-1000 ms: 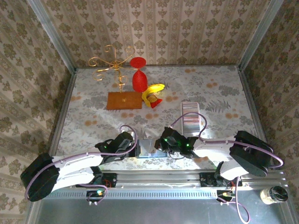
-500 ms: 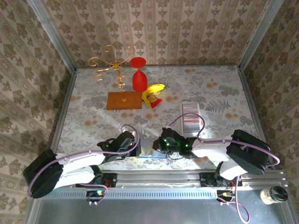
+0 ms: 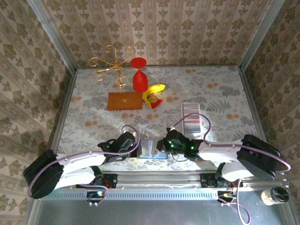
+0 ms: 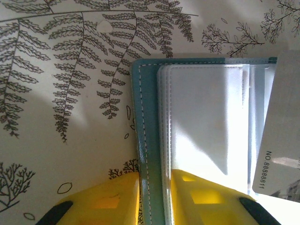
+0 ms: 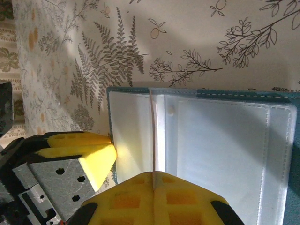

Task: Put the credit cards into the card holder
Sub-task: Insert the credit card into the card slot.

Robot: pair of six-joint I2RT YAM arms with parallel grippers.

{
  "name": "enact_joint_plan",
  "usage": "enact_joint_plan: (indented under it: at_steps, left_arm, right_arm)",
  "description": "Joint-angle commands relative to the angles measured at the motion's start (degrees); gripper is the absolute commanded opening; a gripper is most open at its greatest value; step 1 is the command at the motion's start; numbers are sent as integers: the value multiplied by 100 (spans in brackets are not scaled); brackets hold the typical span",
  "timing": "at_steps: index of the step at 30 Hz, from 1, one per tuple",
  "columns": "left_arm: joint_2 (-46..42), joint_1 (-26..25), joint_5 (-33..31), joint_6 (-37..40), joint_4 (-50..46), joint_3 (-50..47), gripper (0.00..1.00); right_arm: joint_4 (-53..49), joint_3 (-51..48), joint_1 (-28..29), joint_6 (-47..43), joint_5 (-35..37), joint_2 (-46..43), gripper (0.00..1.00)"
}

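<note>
Thin credit card (image 5: 153,133) pinched edge-on in the closed right gripper (image 5: 153,180), over the clear sleeves of a teal stitched pouch (image 4: 139,117).
Pale grey printed back, cut off at the frame edge in the left wrist view; other face hidden. Pouch edge between the still-open fingers of the narrowly set left gripper (image 4: 154,199). Long silvery ribbed card holder (image 3: 191,118) well beyond the right fingers, slots hard to make out.
</note>
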Motion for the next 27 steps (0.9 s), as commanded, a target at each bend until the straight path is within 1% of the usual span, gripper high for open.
enact_joint_plan:
  at_steps: [1, 2, 19, 27]
  left_arm:
    - [72, -38, -41, -48, -219, 74, 24]
    - [71, -38, -41, -40, -229, 82, 24]
    - [63, -46, -44, -57, -219, 48, 23]
    - [77, -55, -48, -65, -206, 39, 23]
  right_arm:
    - [36, -28, 31, -103, 192, 95, 0]
    - [28, -35, 31, -103, 187, 256, 0]
    - [512, -72, 39, -17, -112, 562, 0]
    - [1083, -368, 40, 411, -161, 518, 0]
